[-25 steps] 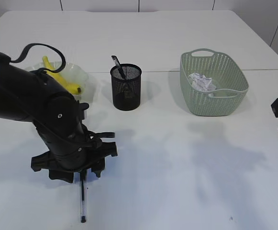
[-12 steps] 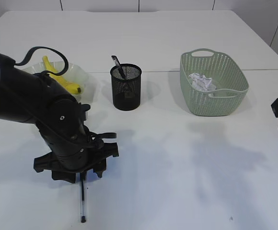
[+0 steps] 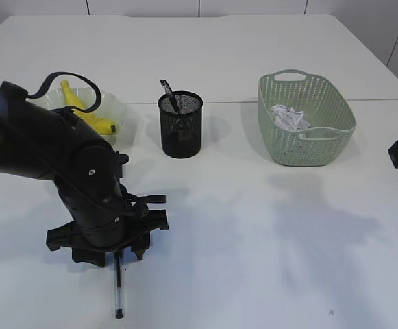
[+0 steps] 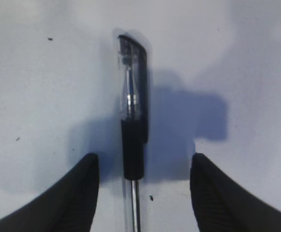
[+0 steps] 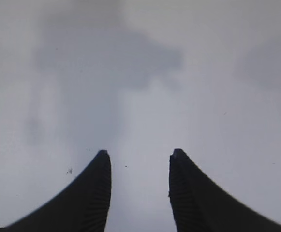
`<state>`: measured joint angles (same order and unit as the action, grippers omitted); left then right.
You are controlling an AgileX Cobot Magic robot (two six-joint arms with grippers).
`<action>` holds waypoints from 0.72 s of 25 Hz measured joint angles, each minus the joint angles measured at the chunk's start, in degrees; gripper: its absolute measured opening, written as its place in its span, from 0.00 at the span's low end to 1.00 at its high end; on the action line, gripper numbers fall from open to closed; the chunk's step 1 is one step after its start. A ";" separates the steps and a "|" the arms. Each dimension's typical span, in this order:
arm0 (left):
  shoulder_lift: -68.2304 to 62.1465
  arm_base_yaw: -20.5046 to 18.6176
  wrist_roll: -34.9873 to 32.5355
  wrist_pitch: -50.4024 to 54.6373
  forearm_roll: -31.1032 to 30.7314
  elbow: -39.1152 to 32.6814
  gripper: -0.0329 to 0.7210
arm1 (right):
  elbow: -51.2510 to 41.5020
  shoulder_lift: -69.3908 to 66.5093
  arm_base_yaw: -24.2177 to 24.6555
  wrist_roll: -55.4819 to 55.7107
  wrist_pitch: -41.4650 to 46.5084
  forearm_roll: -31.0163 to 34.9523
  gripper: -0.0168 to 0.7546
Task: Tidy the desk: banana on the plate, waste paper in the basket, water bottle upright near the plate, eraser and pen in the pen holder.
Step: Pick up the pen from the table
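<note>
Left wrist view: open, empty left claw [image 4: 142,193] straddles clear black-capped plastic pen [image 4: 133,125], pen axis crosswise to the jaws, lying flat on desk [image 4: 237,48]

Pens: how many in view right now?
2. One pen lies on the desk under the left pincer, between its open fingers. Another stands in the pen holder. The holder's mesh could hide more.
</note>
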<state>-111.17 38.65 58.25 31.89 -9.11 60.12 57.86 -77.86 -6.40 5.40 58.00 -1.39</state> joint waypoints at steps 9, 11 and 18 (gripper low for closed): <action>-0.07 0.00 0.05 0.08 0.22 0.00 0.46 | 0.00 0.00 0.00 0.00 0.00 0.00 0.42; -0.07 0.00 0.05 0.08 0.43 0.00 0.38 | 0.00 0.00 0.00 0.00 0.00 0.00 0.42; -0.07 0.00 0.05 0.12 0.80 0.00 0.22 | 0.00 0.00 0.00 0.00 0.12 0.00 0.42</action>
<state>-111.24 38.65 58.31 32.01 -8.31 60.12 57.86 -77.86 -6.40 5.40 58.13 -1.39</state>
